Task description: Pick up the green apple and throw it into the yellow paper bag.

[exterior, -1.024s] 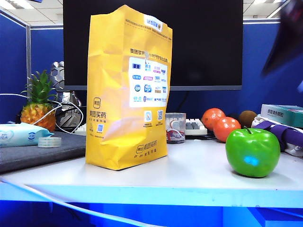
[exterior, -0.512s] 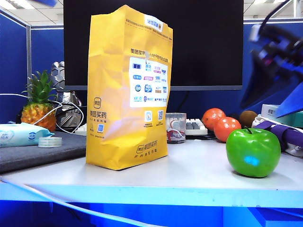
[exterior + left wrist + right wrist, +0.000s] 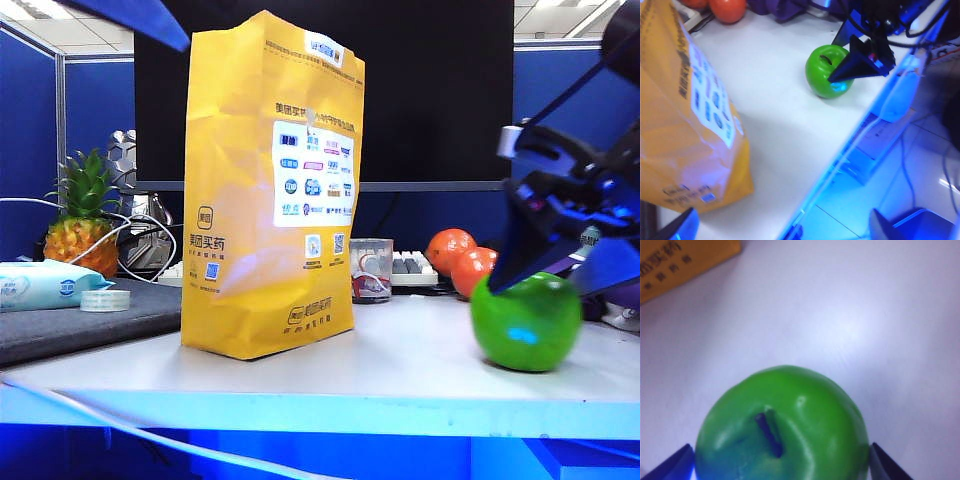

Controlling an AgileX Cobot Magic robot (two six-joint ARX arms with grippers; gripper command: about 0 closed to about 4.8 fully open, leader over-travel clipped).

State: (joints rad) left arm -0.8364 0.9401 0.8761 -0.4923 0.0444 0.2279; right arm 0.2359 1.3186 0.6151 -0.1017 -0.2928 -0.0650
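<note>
The green apple (image 3: pixel 527 322) sits on the white table at the right, stem up. My right gripper (image 3: pixel 535 290) has come down over it and is open, one finger on either side of the apple (image 3: pixel 782 425); I cannot tell whether the fingertips (image 3: pixel 670 467) touch it. The yellow paper bag (image 3: pixel 270 180) stands upright left of the middle, well apart from the apple. My left gripper (image 3: pixel 782 230) hangs open and empty high above the table's front edge, beside the bag (image 3: pixel 685 115). In the exterior view only one of its blue fingers (image 3: pixel 140 18) shows at the top left.
Two orange-red fruits (image 3: pixel 450 248) lie behind the apple. A glass cup (image 3: pixel 371 270) and a keyboard stand behind the bag. A pineapple (image 3: pixel 80 225), a tape roll (image 3: pixel 105 300) and a wipes pack (image 3: pixel 40 285) are at the left. The table's front edge (image 3: pixel 320 410) is near.
My right gripper has dropped from the upper right down around the apple, which has shifted slightly left. A finger of my left gripper has come into view at the top left.
</note>
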